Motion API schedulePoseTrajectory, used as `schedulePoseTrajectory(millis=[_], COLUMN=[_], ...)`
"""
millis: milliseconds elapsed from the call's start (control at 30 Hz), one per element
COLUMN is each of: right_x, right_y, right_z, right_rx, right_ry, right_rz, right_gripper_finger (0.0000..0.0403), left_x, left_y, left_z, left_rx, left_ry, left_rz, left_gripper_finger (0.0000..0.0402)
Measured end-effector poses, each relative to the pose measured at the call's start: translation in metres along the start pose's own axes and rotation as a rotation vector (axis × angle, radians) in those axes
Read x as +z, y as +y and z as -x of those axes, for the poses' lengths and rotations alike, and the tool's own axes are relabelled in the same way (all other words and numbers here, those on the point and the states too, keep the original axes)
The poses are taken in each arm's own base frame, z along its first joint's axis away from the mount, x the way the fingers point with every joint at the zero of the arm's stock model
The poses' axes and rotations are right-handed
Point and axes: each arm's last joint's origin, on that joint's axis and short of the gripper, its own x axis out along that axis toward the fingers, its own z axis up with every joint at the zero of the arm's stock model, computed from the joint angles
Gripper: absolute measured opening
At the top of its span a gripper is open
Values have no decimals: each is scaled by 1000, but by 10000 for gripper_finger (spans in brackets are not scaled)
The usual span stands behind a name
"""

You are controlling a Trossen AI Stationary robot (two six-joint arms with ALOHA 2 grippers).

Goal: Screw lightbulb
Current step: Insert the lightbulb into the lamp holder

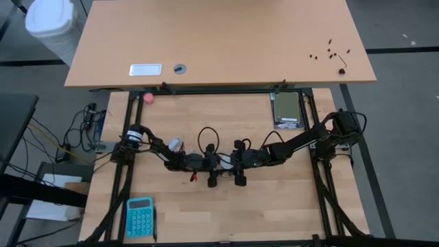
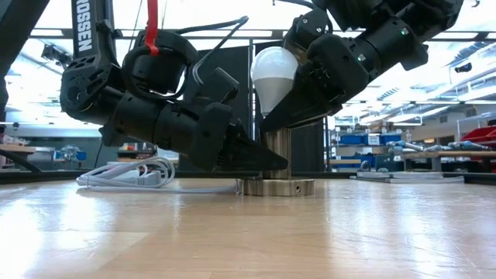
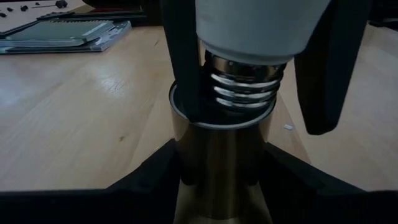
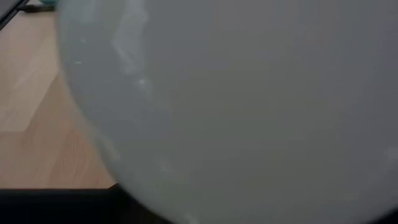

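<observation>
The lightbulb, a white frosted globe, stands upright over a brass socket tube. The tube rises from a round metal base disc resting on the table. The bulb's silvery screw base sits in the tube's mouth with some threads showing above the rim. My left gripper reaches in from the table's left and is shut on the tube. My right gripper slants down from the right, shut on the bulb. In the right wrist view the globe fills the picture. My left gripper pinches the socket's brass tube between its two fingers, which flank it low down, coming nearly level from the table's left. The socket stands upright on its base disc on the table. My right gripper pinches the lightbulb's white neck, just above the screw base, between its two fingers. The fingers slant down from the table's right. The bulb stands upright with its screw base in the socket's mouth.
A coiled white cord lies on the table to the left of the socket. A teal calculator lies near the front left, a pink ball at the far left, and a grey flat box at the far right. A large desk stands behind.
</observation>
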Motion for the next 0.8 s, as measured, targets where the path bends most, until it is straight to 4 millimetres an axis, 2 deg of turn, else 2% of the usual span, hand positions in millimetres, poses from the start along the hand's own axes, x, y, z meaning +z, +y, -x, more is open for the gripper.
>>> schedulePoseTrajectory(millis=[800], right_x=[4], right_y=[-1], right_z=[3], right_rx=[-20], right_ry=[-27], right_rz=[24], right_gripper_finger=[193], left_x=[0], left_y=[-1], left_z=[0], left_rx=[-21], left_ry=[3], left_rz=[-4], left_gripper_finger=[188])
